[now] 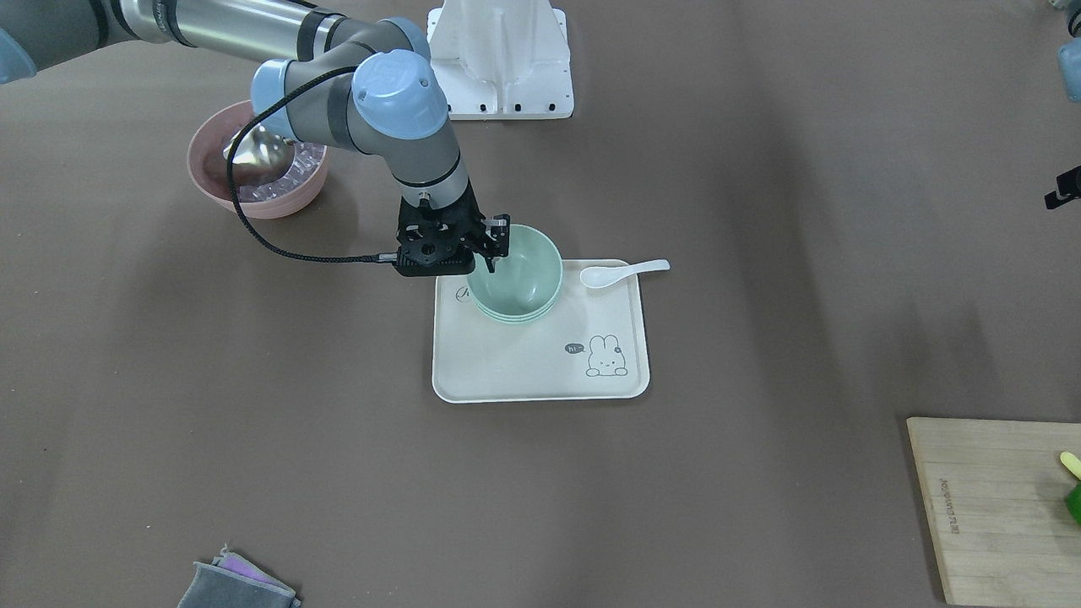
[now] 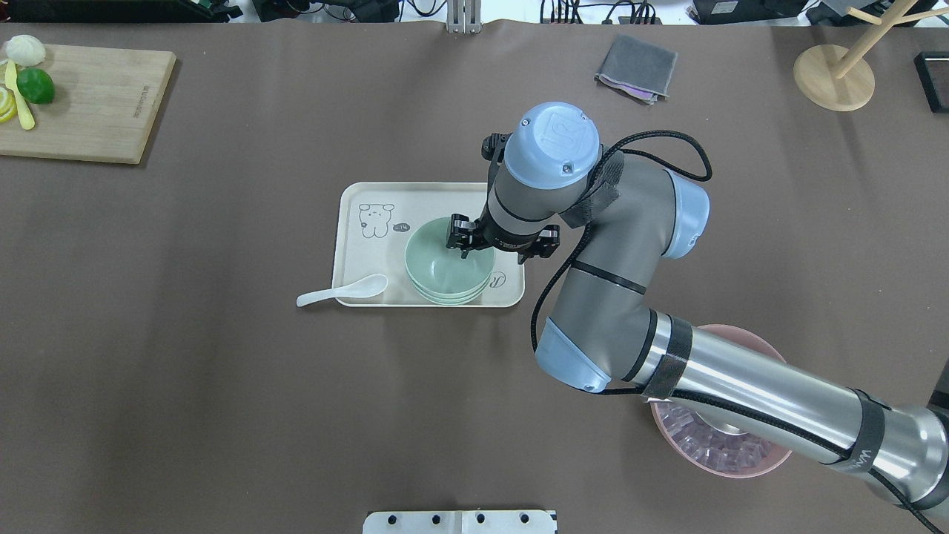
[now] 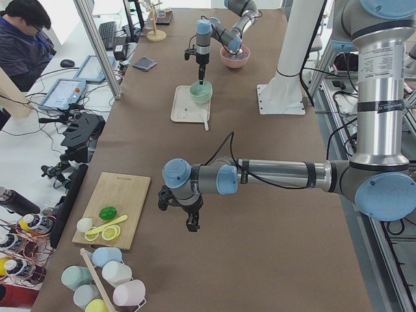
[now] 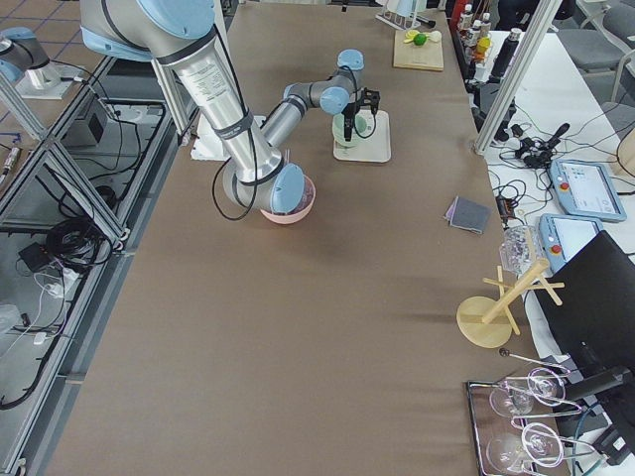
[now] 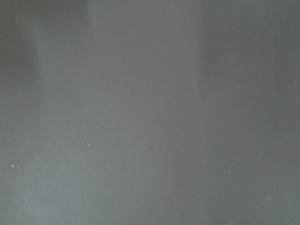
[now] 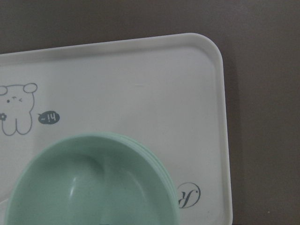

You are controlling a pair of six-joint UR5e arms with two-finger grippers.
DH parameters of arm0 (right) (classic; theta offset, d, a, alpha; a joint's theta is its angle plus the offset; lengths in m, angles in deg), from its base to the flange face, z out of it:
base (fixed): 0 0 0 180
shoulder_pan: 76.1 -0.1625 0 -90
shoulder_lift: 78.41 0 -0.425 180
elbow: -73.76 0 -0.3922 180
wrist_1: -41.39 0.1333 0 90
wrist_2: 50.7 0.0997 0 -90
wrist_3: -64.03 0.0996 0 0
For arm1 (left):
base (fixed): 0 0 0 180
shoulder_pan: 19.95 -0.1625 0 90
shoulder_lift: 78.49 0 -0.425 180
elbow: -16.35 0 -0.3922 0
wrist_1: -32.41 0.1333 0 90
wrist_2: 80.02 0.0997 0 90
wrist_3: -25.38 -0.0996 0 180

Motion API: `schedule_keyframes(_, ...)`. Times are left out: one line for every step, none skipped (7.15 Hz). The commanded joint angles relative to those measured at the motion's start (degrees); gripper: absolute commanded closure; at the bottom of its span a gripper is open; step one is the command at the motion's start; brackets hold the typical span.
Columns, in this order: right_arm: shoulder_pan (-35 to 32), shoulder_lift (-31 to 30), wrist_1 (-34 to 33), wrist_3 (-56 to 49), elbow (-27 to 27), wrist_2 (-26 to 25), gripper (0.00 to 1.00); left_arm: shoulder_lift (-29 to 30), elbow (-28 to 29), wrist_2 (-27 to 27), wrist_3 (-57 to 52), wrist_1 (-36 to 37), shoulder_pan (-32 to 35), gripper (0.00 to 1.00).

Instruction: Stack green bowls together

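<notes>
The green bowls sit nested in one stack on the cream tray, near its corner on the robot's side. The stack also shows in the overhead view and in the right wrist view, where several rims lie one inside another. My right gripper points down at the stack's edge. It looks open, with one finger down inside the top bowl. My left gripper hangs well above bare table far from the tray. I cannot tell whether it is open or shut.
A white spoon lies across the tray's edge. A pink bowl with a metal scoop stands under the right arm. A wooden cutting board, a grey cloth and a wooden stand are at the far side.
</notes>
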Motion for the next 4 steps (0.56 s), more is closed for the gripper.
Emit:
schedule_keyframes(-2.0,0.0,-0.4,-0.6,-1.1,1.3,0.0,0.0,-0.4,0.0,0.0,-0.1,0.0,0.02)
schedule_keyframes(-3.4,-0.4,-0.4,-1.8,-1.2,2.2,0.0,0.0,-1.3,0.1,0.1,0.1,0.0,0.02)
schedule_keyframes(-6.5,-1.8,-0.5,-1.9,-1.9,5.7,0.0,0.0,-1.1,0.1,0.8,0.1,0.0,0.02)
schedule_keyframes(-9.3,-5.6,-0.5,-2.0,-4.7,8.0,0.0,-0.3,-1.3,0.1,1.4,-0.2,0.9,0.02)
